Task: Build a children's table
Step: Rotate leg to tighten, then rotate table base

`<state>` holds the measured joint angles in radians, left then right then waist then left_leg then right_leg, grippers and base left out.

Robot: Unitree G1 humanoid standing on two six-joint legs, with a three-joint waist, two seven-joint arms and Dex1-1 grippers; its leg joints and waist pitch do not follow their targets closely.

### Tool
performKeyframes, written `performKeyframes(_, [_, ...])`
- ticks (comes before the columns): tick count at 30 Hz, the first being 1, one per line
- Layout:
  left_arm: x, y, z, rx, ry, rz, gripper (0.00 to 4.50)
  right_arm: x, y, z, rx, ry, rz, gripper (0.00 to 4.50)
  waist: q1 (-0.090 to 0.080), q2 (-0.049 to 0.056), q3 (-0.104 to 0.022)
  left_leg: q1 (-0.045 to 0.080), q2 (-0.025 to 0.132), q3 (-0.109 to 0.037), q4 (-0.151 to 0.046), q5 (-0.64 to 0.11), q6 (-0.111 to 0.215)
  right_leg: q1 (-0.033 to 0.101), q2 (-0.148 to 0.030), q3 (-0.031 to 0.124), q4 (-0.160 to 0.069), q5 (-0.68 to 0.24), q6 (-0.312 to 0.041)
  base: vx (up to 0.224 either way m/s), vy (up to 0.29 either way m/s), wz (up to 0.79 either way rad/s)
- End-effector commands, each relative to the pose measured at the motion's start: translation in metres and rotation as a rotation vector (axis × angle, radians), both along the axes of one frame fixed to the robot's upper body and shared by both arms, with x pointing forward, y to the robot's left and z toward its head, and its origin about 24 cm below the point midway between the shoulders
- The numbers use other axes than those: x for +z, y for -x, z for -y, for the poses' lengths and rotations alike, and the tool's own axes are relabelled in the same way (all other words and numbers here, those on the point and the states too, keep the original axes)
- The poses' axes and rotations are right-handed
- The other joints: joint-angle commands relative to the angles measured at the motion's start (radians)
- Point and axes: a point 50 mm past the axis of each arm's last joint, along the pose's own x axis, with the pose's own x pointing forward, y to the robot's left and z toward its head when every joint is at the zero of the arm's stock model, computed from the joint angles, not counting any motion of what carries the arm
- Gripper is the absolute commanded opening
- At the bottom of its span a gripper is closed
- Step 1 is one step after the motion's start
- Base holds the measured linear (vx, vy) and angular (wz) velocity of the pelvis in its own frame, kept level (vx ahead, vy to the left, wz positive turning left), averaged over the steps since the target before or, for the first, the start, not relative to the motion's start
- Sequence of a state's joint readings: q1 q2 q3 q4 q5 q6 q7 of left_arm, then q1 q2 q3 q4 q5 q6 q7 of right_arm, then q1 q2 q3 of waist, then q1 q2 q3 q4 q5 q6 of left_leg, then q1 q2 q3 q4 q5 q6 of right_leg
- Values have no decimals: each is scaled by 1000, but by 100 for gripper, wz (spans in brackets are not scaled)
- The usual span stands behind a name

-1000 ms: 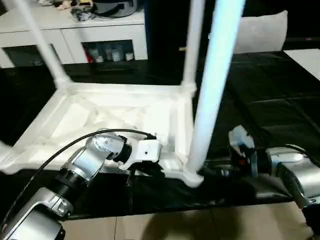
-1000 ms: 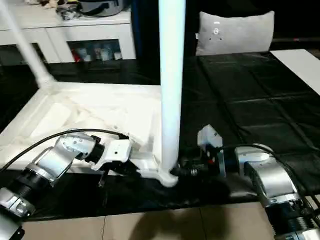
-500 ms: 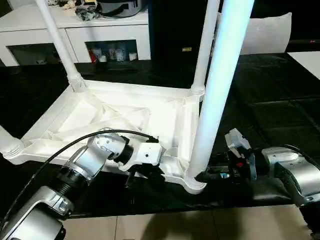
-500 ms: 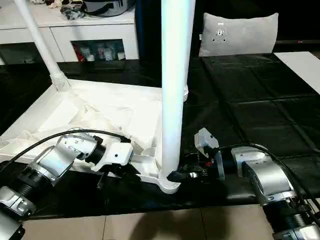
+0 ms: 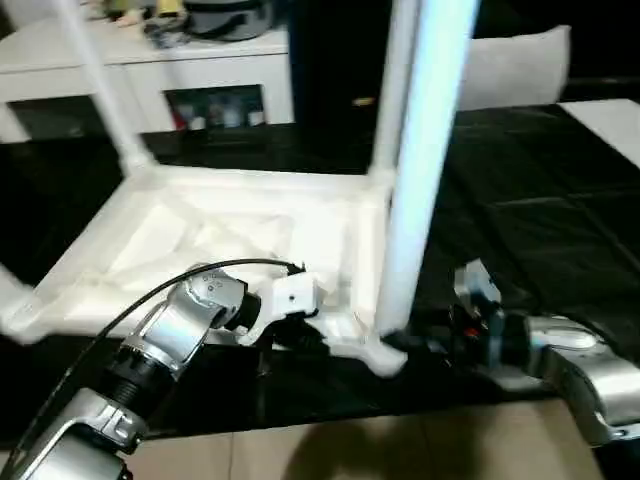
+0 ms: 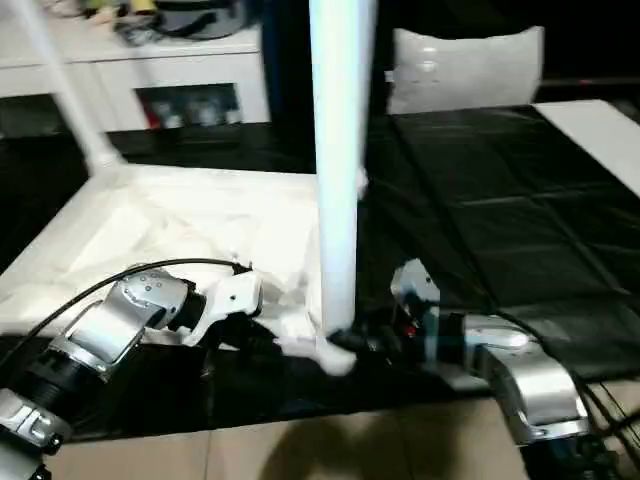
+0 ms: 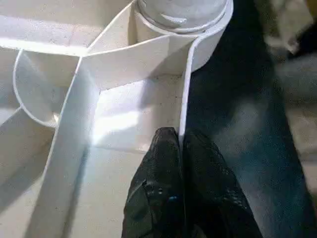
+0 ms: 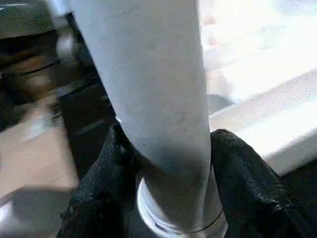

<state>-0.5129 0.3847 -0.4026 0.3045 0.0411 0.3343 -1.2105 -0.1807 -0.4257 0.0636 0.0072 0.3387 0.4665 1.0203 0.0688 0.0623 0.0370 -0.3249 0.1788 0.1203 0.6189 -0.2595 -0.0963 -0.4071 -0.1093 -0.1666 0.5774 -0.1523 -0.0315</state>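
Note:
The children's table lies upside down: its white ribbed tabletop rests on the black cover. White legs stand in its corner sockets, and the nearest leg rises at the near right corner. My left gripper is shut on the tabletop's thin front rim, just beside that corner socket. My right gripper reaches in from the right. Its black fingers hug the base of the nearest leg on both sides, just above the socket.
A white cabinet with glass doors stands behind the tabletop, and a grey pillow lies at the back right. The black cover stretches to the right, with a white sheet at its far edge. Tan floor runs along the front.
The camera has shifted. My right gripper's fingers have moved in and narrowed around the base of the nearest leg. The left gripper keeps its hold on the rim.

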Motion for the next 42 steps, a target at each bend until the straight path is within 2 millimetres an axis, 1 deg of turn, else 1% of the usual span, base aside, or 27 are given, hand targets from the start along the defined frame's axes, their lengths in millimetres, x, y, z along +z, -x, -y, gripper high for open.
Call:
performKeyframes(1, [-3, 8, 24, 29, 70, -34, 0, -1, -13, -24, -96, 0, -4, 194, -1, -26, -51, -36, 25, 7, -82, -80, 48, 79, -52, 48, -93, -493, -14, 0, 0, 0])
performKeyframes(2, [-3, 7, 26, 43, 66, -30, 0, -2, -17, -26, -129, 9, 1, 194, -17, -26, -48, -38, 20, 7, -81, -93, 48, 75, -49, 43, -101, -519, -4, 0, 0, 0])
performKeyframes(3, [-4, 7, 28, 59, 64, -28, 0, -3, -20, -29, -154, 14, -5, 194, -23, -25, -48, -37, 18, 6, -79, -101, 48, 75, -49, 40, -103, -529, 1, 0, 0, 0])
performKeyframes(4, [-5, 6, 30, 76, 61, -27, 0, -4, -22, -32, -177, 22, -7, 194, -41, -24, -48, -38, 14, 5, -76, -120, 55, 73, -48, 35, -111, -552, 15, 0, 0, 0])
performKeyframes(8, [-5, 0, 44, 197, 67, -9, 0, -11, -40, -43, -389, 44, -46, 194, -65, -22, -46, -38, 13, 3, -75, -133, 59, 69, -47, 29, -116, -555, 12, 0, 0, 0])
performKeyframes(9, [-4, -3, 50, 241, 80, -3, 0, -13, -46, -45, -462, 52, -45, 194, -65, -19, -50, -33, 13, 3, -73, -131, 59, 68, -49, 30, -116, -549, 9, 0, 0, 0])
performKeyframes(10, [-2, -8, 61, 318, 103, 15, 0, -16, -57, -49, -593, 73, -37, 194, -75, -18, -51, -40, 16, 1, -74, -116, 58, 69, -49, 30, -112, -510, -14, 0, 0, 0])
performKeyframes(11, [-2, -8, 61, 318, 103, 15, 0, -16, -57, -49, -593, 73, -37, 194, -77, -17, -51, -38, 17, 1, -74, -112, 56, 68, -49, 30, -111, -501, -19, 0, 0, 0])
performKeyframes(13, [2, -13, 76, 404, 131, 50, 0, -18, -67, -54, -719, 93, -19, 194, -82, -17, -54, -43, 18, -1, -75, -97, 60, 73, -51, 32, -106, -466, -35, 0, 0, 0])
performKeyframes(15, [4, -13, 81, 396, 131, 63, 0, -16, -68, -57, -721, 42, -14, 194, -78, -15, -60, -48, 24, -7, -76, -52, 76, 80, -54, 40, -92, -388, -60, 0, 0, 0])
performKeyframes(16, [4, -12, 83, 394, 130, 70, 0, -14, -68, -58, -715, 22, -7, 249, -74, -17, -63, -47, 29, -7, -73, -1, 102, 79, -54, 48, -76, -288, -99, 0, 0, 0])
performKeyframes(18, [5, -12, 85, 387, 125, 84, 0, -12, -68, -58, -705, -7, 2, 263, -67, -17, -66, -46, 29, -6, -69, 57, 132, 82, -56, 53, -63, -202, -138, 0, 0, 0])
performKeyframes(21, [4, -12, 83, 373, 113, 99, 0, -10, -66, -56, -693, -18, 15, 283, -46, -15, -66, -40, 30, 0, -66, 104, 166, 79, -56, 56, -59, -170, -164, 0, 0, 0])
performKeyframes(22, [2, -12, 77, 353, 97, 122, 0, -9, -65, -48, -678, -13, 55, 307, -38, -14, -64, -38, 30, 2, -67, 90, 168, 78, -55, 56, -62, -197, -156, 0, 0, 0])
performKeyframes(26, [-3, -13, 66, 310, 63, 159, 0, -9, -58, -28, -663, -16, 101, 336, -19, -10, -61, -33, 35, 3, -72, 54, 146, 75, -56, 59, -66, -246, -137, 0, 0, 0])
performKeyframes(27, [-4, -13, 62, 301, 50, 168, 0, -8, -55, -22, -653, -18, 110, 348, -15, -6, -60, -32, 36, 3, -73, 41, 139, 76, -55, 59, -66, -251, -130, 0, 0, 0])
performKeyframes(28, [-4, -14, 59, 291, 40, 177, 0, -7, -51, -18, -641, -20, 120, 348, -10, -8, -60, -33, 36, 3, -74, 32, 135, 78, -55, 60, -67, -251, -121, 0, 0, 0])
performKeyframes(29, [-5, -15, 54, 285, 26, 185, 0, -6, -45, -10, -607, -16, 136, 355, -7, -3, -61, -32, 36, 2, -74, 30, 135, 78, -55, 61, -66, -246, -120, 0, 0, 0])
performKeyframes(30, [-5, -15, 54, 285, 26, 185, 0, -6, -45, -10, -607, -16, 136, 360, -4, -7, -61, -31, 37, 3, -73, 30, 135, 77, -55, 62, -68, -240, -118, 0, 0, 0])
performKeyframes(31, [-5, -17, 51, 288, 17, 197, 0, -5, -40, -4, -581, -8, 150, 383, -2, -1, -61, -35, 36, 1, -74, 37, 133, 80, -55, 62, -62, -223, -124, 0, 0, 0])
performKeyframes(32, [-5, -18, 48, 289, 11, 207, 0, -5, -36, 0, -563, -2, 160, 383, -4, -9, -61, -37, 35, 2, -74, 27, 132, 81, -54, 62, -64, -230, -122, 0, 0, 0])
performKeyframes(33, [-5, -20, 45, 296, 2, 227, 0, -4, -30, 6, -547, -5, 163, 383, -2, 4, -60, -36, 34, 2, -75, 19, 129, 82, -55, 61, -66, -241, -121, 0, 0, 0])
performKeyframes(34, [-5, -22, 42, 299, 3, 244, 0, -2, -24, 13, -533, -9, 169, 400, -2, -4, -58, -37, 30, 4, -75, -7, 132, 83, -53, 60, -77, -280, -101, 0, 0, 0])
performKeyframes(35, [-4, -21, 39, 297, 29, 232, 0, 1, -16, 25, -533, -34, 160, 413, -2, -4, -59, -37, 31, 4, -75, -11, 131, 83, -53, 60, -75, -287, -97, 0, 0, 0])
performKeyframes(37, [-3, -20, 39, 289, 45, 219, 54, 2, -14, 29, -538, -49, 146, 432, -2, -4, -59, -39, 32, 3, -76, -19, 131, 82, -54, 58, -77, -314, -86, 0, 0, 0])
performKeyframes(39, [-2, -18, 39, 278, 70, 201, 58, 3, -12, 33, -541, -48, 154, 442, -7, -2, -57, -40, 30, 3, -78, -31, 124, 82, -53, 55, -84, -346, -75, 0, 0, 0])
performKeyframes(42, [1, -7, 39, 219, 104, 162, 96, 7, -7, 41, -515, -39, 175, 450, -12, 0, -59, -41, 32, 2, -77, -24, 125, 78, -53, 57, -81, -336, -85, 0, 0, 0])
